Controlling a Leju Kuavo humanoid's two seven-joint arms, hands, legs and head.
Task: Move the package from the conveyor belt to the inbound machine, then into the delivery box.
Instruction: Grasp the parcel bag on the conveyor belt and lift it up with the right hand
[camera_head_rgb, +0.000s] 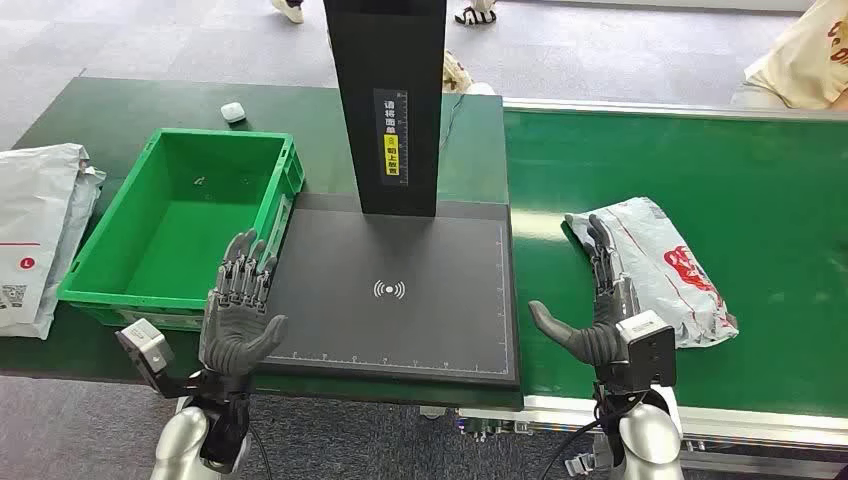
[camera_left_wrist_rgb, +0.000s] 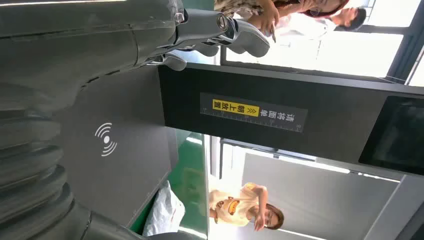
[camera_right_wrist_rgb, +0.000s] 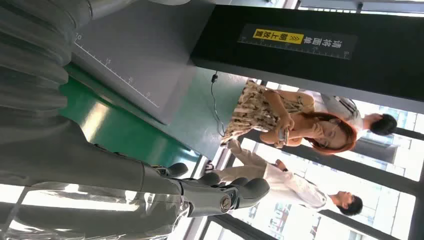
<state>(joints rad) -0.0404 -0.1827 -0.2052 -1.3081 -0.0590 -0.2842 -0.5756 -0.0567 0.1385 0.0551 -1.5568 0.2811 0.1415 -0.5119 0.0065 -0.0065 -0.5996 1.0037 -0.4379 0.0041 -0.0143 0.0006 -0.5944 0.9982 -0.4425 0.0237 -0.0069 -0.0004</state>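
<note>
The green delivery box (camera_head_rgb: 180, 215) sits just left of the inbound machine (camera_head_rgb: 400, 290), nothing visible inside it. At the machine's near left corner, the left hand (camera_head_rgb: 238, 315) is raised, palm forward, fingers apart, empty. Right of the machine, the right hand (camera_head_rgb: 598, 320) stands edge-on over the conveyor belt (camera_head_rgb: 760, 190), fingers straight, thumb splayed, against the near left edge of the package (camera_head_rgb: 665, 265).

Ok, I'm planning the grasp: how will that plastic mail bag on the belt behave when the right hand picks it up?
The mail bag looks wrinkled and lies flat on the belt, so it will probably sag and fold rather than stay stiff. Its glossy film suggests it may slip in the right hand. It looks thin, so it is likely light.
</note>
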